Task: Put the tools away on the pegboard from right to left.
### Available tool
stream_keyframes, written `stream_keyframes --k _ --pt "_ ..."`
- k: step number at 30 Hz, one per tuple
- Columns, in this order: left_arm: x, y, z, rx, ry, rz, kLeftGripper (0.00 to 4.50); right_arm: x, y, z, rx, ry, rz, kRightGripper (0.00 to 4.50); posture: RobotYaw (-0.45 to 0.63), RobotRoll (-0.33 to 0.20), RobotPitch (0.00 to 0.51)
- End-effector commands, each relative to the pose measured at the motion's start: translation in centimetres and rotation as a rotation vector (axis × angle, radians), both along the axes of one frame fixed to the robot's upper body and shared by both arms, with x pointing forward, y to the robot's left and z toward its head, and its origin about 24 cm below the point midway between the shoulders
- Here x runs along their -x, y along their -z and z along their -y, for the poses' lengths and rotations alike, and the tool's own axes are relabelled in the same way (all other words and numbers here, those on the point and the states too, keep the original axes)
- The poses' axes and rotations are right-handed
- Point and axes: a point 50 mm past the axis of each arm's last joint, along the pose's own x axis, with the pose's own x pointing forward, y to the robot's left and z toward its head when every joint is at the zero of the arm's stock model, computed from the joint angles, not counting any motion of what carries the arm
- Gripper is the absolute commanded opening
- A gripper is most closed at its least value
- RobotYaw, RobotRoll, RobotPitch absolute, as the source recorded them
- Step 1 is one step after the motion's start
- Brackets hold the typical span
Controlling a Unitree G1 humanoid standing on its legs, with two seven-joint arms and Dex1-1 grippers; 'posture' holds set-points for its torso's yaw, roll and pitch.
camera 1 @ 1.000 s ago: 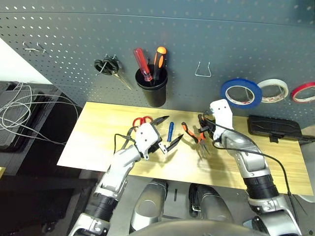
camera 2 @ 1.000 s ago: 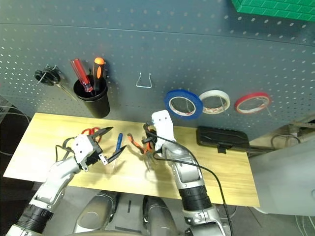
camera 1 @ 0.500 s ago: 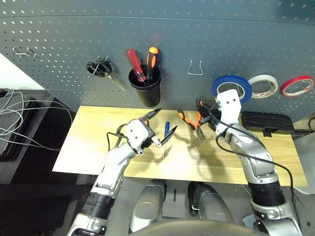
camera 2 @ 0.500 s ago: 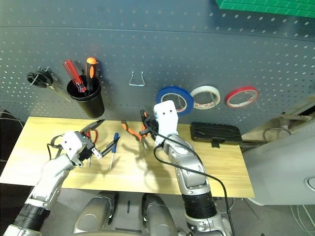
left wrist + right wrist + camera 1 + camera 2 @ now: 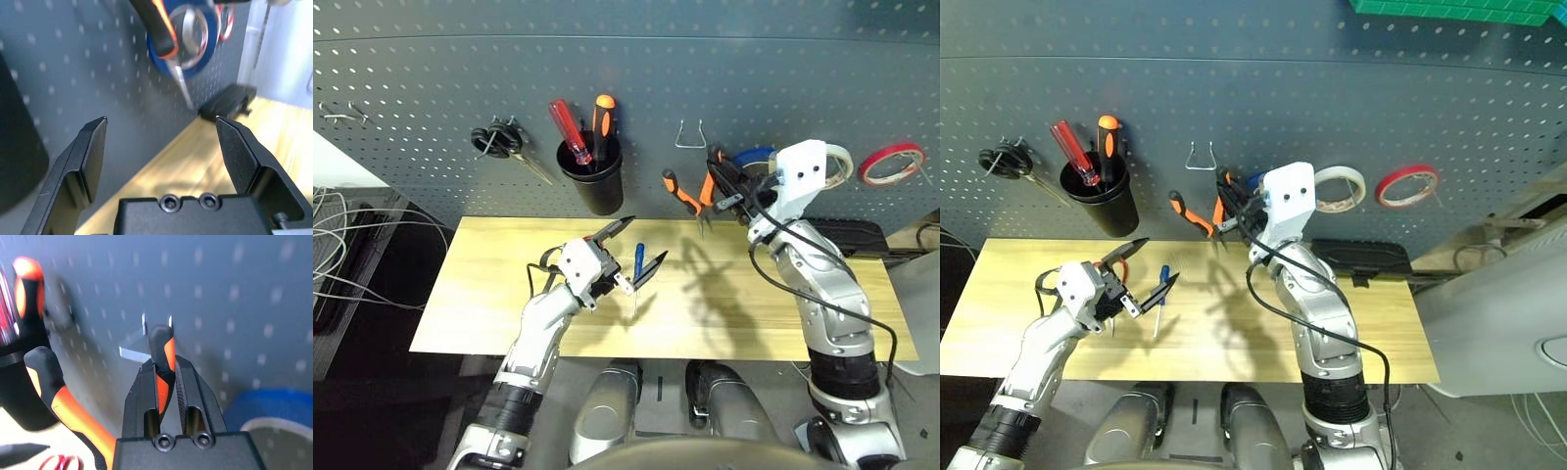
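Just below the metal hook [image 5: 155, 335]: right gripper [image 5: 165, 377] clamps one handle of the orange-and-black-handled pliers [image 5: 688, 192], held off the table.
Risk: the free handle swings, missing the pegboard [image 5: 431, 108] hook. Left gripper [image 5: 628, 247] gapes empty over the small blue-handled screwdriver [image 5: 638, 263].

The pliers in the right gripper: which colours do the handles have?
Orange and black; the pliers show best in the right wrist view.
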Motion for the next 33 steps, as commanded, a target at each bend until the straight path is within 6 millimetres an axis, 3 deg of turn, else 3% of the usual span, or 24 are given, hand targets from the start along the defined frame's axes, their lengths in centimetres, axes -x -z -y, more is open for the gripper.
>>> stream_keyframes --k 1,15,26,33 --pt "0.1 -0.6 0.3 0.035 0.025 0.016 4.50 0.2 -2.2 -0.3 -0.066 -0.024 0.082 0.29 0.07 0.000 0.183" --pt "-0.4 -2.3 0.6 0.077 0.027 0.088 4.50 -0.9 -7.9 -1.2 -0.184 -0.063 0.209 0.29 0.08 0.000 0.176" --pt "-0.3 -2.5 0.7 0.090 0.025 0.076 4.50 -1.5 -10.1 -1.9 -0.230 -0.070 0.282 0.29 0.09 0.000 0.182" --pt "-0.3 -2.8 0.7 0.100 0.030 0.069 4.50 -2.3 -10.3 -1.8 -0.220 -0.024 0.335 0.29 0.11 0.000 0.198"
